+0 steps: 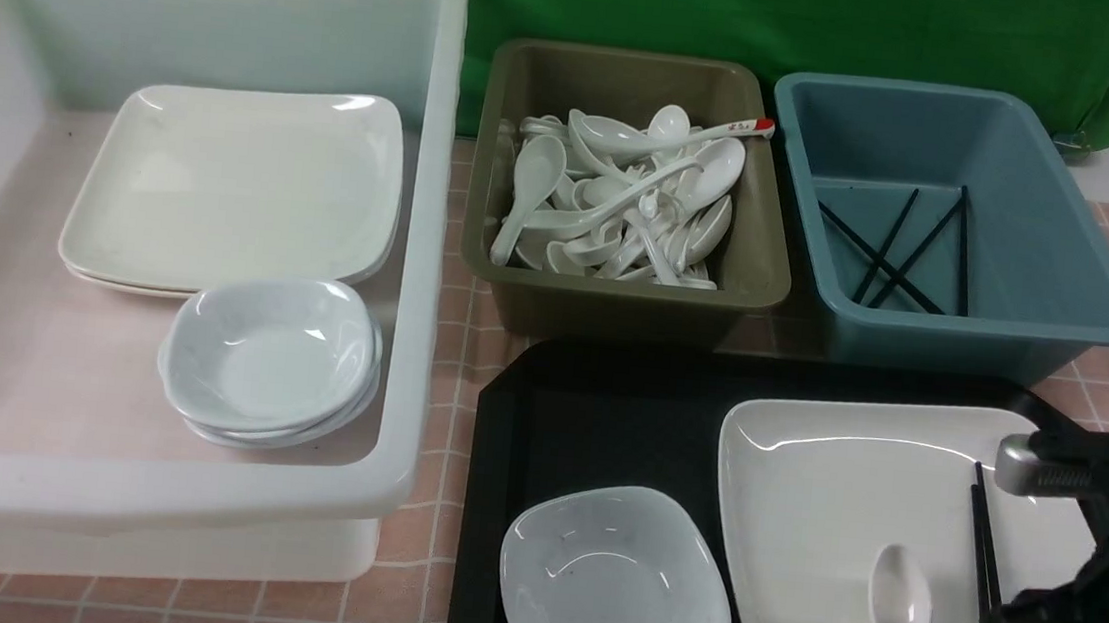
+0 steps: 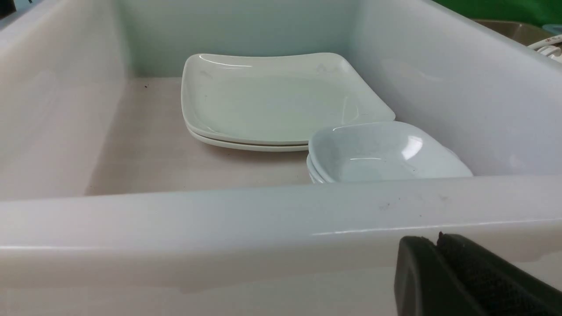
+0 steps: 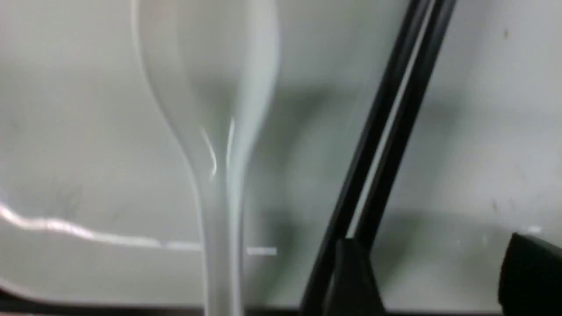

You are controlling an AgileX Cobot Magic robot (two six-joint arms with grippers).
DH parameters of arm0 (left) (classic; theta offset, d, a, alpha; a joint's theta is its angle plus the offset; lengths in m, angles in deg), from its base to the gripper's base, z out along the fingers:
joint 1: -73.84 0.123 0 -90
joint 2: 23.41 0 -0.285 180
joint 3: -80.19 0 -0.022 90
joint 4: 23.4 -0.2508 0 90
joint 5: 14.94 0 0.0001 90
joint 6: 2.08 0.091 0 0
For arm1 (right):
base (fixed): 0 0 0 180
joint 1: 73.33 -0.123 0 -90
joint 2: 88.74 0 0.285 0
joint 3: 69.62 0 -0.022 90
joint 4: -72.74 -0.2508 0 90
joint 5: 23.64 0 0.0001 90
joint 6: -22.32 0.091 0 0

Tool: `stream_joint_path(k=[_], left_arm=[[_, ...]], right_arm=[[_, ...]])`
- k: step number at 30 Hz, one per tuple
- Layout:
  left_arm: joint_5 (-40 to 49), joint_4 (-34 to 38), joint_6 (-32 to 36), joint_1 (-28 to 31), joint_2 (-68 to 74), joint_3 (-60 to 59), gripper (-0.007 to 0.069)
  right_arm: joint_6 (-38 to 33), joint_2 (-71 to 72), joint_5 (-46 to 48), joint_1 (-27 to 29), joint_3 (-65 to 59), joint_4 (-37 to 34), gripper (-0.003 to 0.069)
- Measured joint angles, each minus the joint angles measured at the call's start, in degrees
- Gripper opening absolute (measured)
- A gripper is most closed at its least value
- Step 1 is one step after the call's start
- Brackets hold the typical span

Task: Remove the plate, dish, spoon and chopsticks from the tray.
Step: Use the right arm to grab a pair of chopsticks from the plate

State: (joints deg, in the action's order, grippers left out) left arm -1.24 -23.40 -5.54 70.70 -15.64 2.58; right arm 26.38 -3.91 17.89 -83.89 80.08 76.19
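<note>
On the plate (image 1: 800,494), at the right side of the tray (image 1: 606,416), the chopsticks (image 3: 384,131) lie beside the spoon (image 1: 902,608). They pass just by one finger of the right gripper (image 3: 439,267), whose jaws stand wide and grip nothing.

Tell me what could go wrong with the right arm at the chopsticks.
The chopsticks sit by one of the right fingers, not midway between the open pair, so closing may catch one stick or none. The spoon lies close beside them on the plate and may get knocked.
</note>
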Motion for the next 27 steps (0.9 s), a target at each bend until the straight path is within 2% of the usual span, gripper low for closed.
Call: stream_joint_path(k=[12, 15, 16, 17, 18, 19, 27], left_arm=[[0.00, 0.00, -0.13, 0.00, 0.00, 0.00, 0.0020], [0.00, 0.00, -0.13, 0.00, 0.00, 0.00, 0.0020], [0.00, 0.00, -0.13, 0.00, 0.00, 0.00, 0.0020], [0.00, 0.00, -0.13, 0.00, 0.00, 0.00, 0.0020], [0.00, 0.00, -0.13, 0.00, 0.00, 0.00, 0.0020], [0.00, 0.00, -0.13, 0.00, 0.00, 0.00, 0.0020], [0.00, 0.00, 0.21, 0.00, 0.00, 0.00, 0.0020]], right_arm=[[-1.71, -9.36, -2.00, 0.00, 2.39, -2.18, 0.0487], [-2.13, -9.70, -2.38, 0.00, 2.81, -2.13, 0.0398], [-2.20, -9.70, -2.51, 0.00, 2.81, -2.13, 0.0351], [-2.25, -9.70, -2.59, 0.00, 2.81, -2.13, 0.0248], [-2.25, -9.70, -2.59, 0.00, 2.81, -2.13, 0.0232], [-2.40, -9.63, -2.38, 0.00, 2.81, -2.18, 0.0155], [-3.17, -3.48, 2.43, 0.00, 3.00, -2.40, 0.0169]])
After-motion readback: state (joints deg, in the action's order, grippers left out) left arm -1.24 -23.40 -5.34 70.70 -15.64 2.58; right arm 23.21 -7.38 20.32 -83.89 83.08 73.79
